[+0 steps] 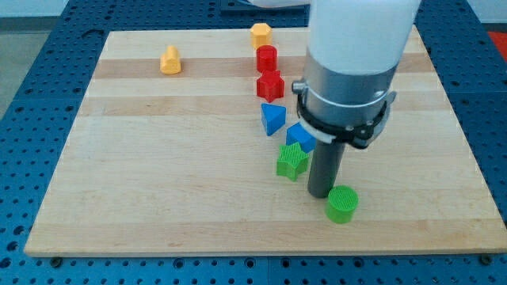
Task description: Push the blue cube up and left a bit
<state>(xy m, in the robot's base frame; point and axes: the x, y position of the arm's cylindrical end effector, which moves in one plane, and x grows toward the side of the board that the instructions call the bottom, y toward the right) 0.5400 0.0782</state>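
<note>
Small blue plastic cube (300, 136) sits frame centre, half hidden behind arm. No claw: my tip (319, 195) rests on wooden board (158, 190), just below-right of cube, between green star block (292, 161) and green cylinder (342, 203). Risk: up-left push drags star along, or drives cube into blue triangular block (272, 119).

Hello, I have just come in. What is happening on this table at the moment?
A robot arm with a dark rod is pushing small blocks on a wooden board. My tip rests just below and right of the blue cube, which it should push up and left a bit. The green star is left of the tip and the green cylinder is at its lower right. A blue triangle, two red blocks and two yellow blocks lie further up.
</note>
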